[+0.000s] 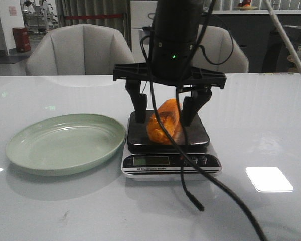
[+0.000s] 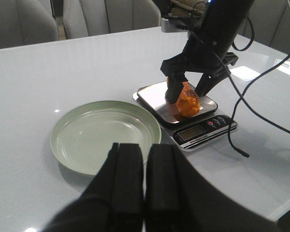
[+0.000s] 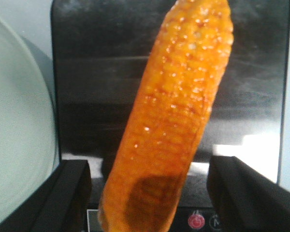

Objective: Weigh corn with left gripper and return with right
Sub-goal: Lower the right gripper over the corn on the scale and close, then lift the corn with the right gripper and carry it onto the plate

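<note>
Orange-yellow corn cob lies on the steel-topped kitchen scale.
Right black gripper straddles it, fingers apart; the left wrist view alone shows the left gripper, fingers together, near the pale green plate.

We see our right pincer pointing straight down, jaws spread; left pincer closed, fingers together.

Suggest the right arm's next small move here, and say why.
Probably close the right gripper on the corn: its open fingers straddle the cob lying on the scale, the left gripper sits shut, away from it, and the plate awaits.
</note>
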Robot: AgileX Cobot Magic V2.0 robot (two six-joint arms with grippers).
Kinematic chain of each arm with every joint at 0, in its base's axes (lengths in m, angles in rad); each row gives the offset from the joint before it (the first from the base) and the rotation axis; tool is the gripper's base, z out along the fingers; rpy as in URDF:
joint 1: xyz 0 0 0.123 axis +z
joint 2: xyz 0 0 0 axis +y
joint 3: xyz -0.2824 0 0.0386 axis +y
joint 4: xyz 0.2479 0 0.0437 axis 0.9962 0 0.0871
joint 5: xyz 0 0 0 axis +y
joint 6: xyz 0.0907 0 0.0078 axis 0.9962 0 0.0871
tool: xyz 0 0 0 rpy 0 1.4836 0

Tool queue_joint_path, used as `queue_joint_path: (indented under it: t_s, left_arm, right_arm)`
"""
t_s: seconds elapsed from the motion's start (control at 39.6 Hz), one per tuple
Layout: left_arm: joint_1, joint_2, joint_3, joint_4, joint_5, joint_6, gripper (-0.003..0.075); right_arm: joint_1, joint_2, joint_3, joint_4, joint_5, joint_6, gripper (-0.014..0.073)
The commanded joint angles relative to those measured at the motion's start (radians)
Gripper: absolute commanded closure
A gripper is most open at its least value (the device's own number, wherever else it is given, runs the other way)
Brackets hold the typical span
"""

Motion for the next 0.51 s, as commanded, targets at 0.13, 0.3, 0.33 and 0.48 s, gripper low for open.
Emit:
queue_joint_path:
  t_s: [0.13, 0.3, 0.33, 0.48]
  left_arm:
    - [0.0, 0.011, -0.027, 0.001, -0.074, -0.002, 0.0607]
    - [0.0, 0.011, -0.027, 0.001, -0.074, -0.002, 0.0607]
    - [0.0, 0.011, -0.027, 0.001, -0.074, -0.002, 0.0607]
    - [0.0, 0.011, -0.027, 0.001, -0.074, -0.002, 0.0607]
  right_arm:
    - [0.001, -0.033, -0.05, -0.008, -0.005, 0.004, 0.0128]
    - [0.029, -0.034, -0.13, -0.007, 0.023, -0.01, 0.0353]
    - [0.036, -0.034, -0.143, -0.006, 0.023, -0.014, 0.0361]
    - [0.124, -0.034, -0.179, 0.022, -0.035, -0.078, 0.0365]
